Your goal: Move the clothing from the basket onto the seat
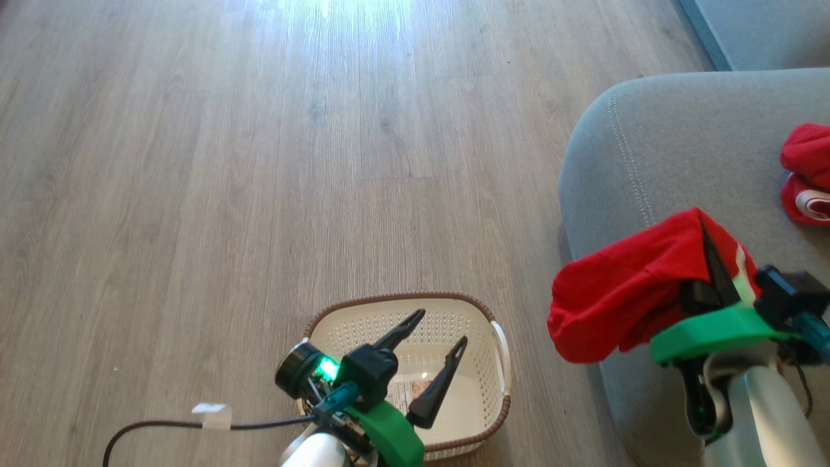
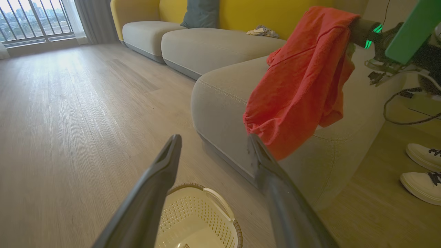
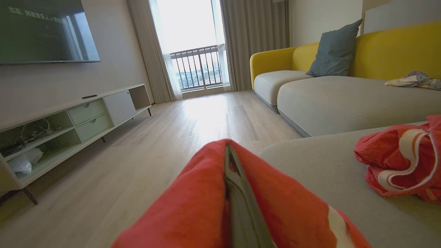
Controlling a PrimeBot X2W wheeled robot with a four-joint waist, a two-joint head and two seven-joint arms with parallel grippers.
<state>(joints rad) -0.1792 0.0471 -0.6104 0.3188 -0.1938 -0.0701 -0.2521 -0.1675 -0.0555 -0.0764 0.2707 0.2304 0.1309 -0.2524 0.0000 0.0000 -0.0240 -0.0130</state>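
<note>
The cream basket (image 1: 496, 363) with a brown rim stands on the wood floor, a paper label on its bottom. My left gripper (image 1: 441, 327) hovers over it, open, nothing between its fingers (image 2: 172, 151). My right gripper (image 1: 703, 227) is shut on red clothing (image 1: 616, 292) that drapes over both fingers and hangs beside the rounded corner of the grey seat (image 1: 674, 143). In the left wrist view this garment (image 2: 303, 86) dangles in front of the seat (image 2: 220, 96), to the right of the basket (image 2: 196, 217). A second red garment with white bands (image 3: 399, 162) lies on the seat (image 3: 320, 165), to the right.
A dark cable with a white tape tab (image 1: 211, 410) trails from my left gripper, left of the basket. A person's white shoes (image 2: 423, 165) stand on the floor by the seat. A low TV cabinet (image 3: 69, 120) lines the left wall. More sofa with a teal cushion (image 3: 336, 50) lies beyond.
</note>
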